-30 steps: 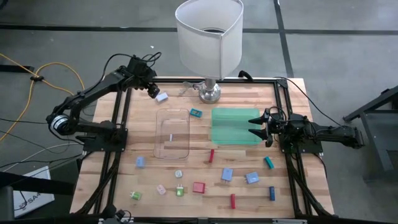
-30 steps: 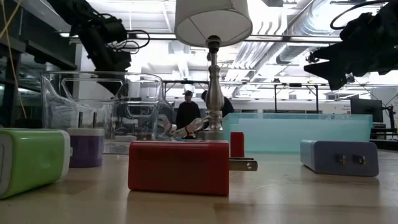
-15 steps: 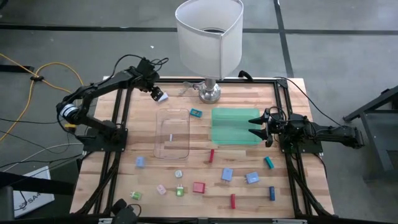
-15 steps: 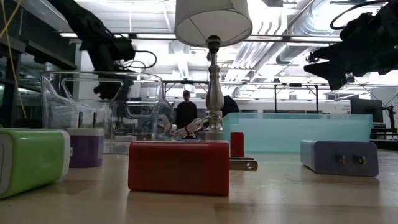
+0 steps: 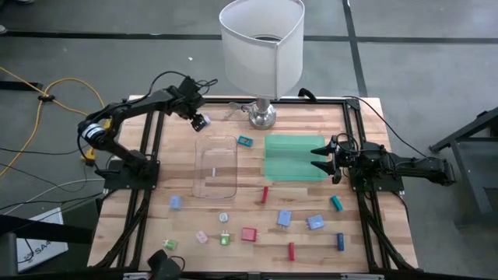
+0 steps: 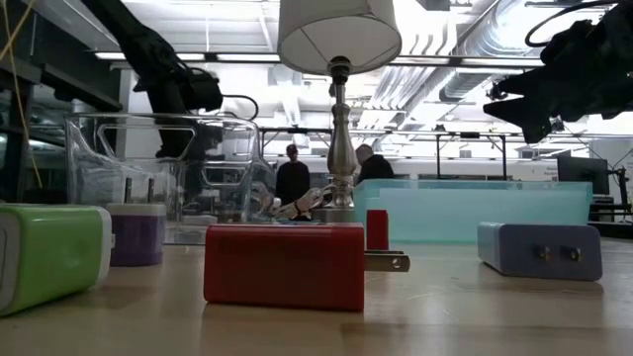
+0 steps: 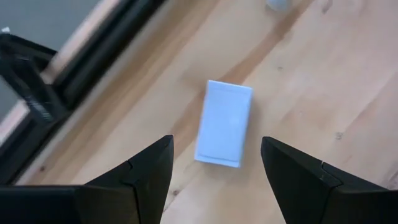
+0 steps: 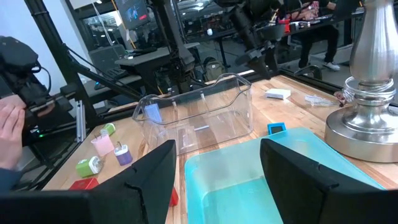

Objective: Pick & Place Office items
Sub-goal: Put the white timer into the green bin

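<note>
**Left gripper poised over a pale blue block at the table's far left corner**

The left gripper (image 5: 195,118) hangs above the far left corner of the table (image 5: 358,257), fingers (image 7: 140,180) spread apart with nothing between them. Directly beneath it a pale blue block (image 7: 224,123) lies flat on the wood, close to the table's black frame; the fingers stand on either side of it in the left wrist view, not touching it.

The right gripper (image 5: 321,158) waits at the right edge of the table, over the right end of the green tray (image 5: 292,159), its fingers open and empty.

The clear tray (image 5: 215,166) sits left of the green tray, toward the table's middle. A lamp (image 5: 261,54) stands at the far edge, its metal base between the two trays' far ends. A small teal piece (image 5: 245,141) lies just off the clear tray's far right corner.

The other items are scattered over the near half: a red stick (image 5: 264,194) near the green tray's near edge, a red block (image 5: 248,234), another red stick (image 5: 292,250) by the near edge, two blue blocks (image 5: 285,218) and (image 5: 314,222), a teal stick (image 5: 336,203) and a blue stick (image 5: 340,241) toward the right edge, a blue block (image 5: 175,202) toward the left, and pink (image 5: 201,236) and green (image 5: 225,239) pieces toward the near left corner.

In the low view, the red block (image 6: 284,265) sits nearest, a green one (image 6: 49,255) at the left.
</note>
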Tool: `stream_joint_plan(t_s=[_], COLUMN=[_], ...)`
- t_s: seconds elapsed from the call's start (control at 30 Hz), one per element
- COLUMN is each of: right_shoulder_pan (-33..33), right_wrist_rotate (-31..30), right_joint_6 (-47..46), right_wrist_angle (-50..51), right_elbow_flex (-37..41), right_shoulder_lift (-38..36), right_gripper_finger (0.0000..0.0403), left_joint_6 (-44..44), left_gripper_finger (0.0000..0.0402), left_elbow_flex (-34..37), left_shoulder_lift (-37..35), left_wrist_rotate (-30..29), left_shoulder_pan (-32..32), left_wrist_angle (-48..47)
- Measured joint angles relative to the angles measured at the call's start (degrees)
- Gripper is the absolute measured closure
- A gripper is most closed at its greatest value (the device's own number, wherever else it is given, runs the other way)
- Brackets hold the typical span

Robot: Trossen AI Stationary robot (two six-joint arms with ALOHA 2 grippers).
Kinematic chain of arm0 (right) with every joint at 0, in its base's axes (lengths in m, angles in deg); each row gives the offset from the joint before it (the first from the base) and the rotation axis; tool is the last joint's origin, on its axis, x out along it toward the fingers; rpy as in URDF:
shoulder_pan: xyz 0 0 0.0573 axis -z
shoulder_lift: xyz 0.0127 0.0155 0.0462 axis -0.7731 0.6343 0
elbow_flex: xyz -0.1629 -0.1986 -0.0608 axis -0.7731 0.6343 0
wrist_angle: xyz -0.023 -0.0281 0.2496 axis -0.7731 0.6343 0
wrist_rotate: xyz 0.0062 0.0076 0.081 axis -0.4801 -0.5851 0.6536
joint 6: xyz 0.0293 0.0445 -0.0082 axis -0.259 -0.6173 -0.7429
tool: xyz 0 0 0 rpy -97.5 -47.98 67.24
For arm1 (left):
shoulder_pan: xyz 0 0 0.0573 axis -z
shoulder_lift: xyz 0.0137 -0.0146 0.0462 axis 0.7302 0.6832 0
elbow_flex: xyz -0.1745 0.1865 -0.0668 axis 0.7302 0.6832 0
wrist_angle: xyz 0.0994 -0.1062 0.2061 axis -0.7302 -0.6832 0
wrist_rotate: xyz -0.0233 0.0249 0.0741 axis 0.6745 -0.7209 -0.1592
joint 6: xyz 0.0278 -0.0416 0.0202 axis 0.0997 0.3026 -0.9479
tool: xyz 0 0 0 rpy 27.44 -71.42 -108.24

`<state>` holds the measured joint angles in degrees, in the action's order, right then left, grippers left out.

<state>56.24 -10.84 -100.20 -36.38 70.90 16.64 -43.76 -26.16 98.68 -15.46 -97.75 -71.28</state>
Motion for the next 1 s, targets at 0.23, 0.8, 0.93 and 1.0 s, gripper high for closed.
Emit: stream_joint_plan(t_s=[0.23, 0.8, 0.93, 1.0], right_shoulder_pan=[0.0, 0.0, 0.01, 0.0], right_wrist_rotate=[0.0, 0.0, 0.0, 0.0], right_joint_6=[-0.01, 0.0, 0.0, 0.01], right_wrist_angle=[0.0, 0.0, -0.02, -0.02], right_elbow_flex=[-0.02, -0.01, -0.01, -0.02], right_shoulder_lift=[-0.01, -0.01, -0.01, -0.01], right_gripper_finger=[0.0182, 0.0182, 0.0182, 0.0182], left_joint_6=[-0.06, -2.74, -4.15, -4.84], left_gripper_finger=[0.0167, 0.0167, 0.0167, 0.0167], left_elbow_flex=[0.02, 0.22, 0.21, 0.21], left_shoulder_lift=[2.04, 2.05, 2.05, 2.05], left_wrist_rotate=[-1.09, 6.13, 4.53, 3.33], left_shoulder_pan=[1.19, -4.32, -3.54, -3.1], left_wrist_angle=[-0.74, -4.58, -4.55, -4.54])
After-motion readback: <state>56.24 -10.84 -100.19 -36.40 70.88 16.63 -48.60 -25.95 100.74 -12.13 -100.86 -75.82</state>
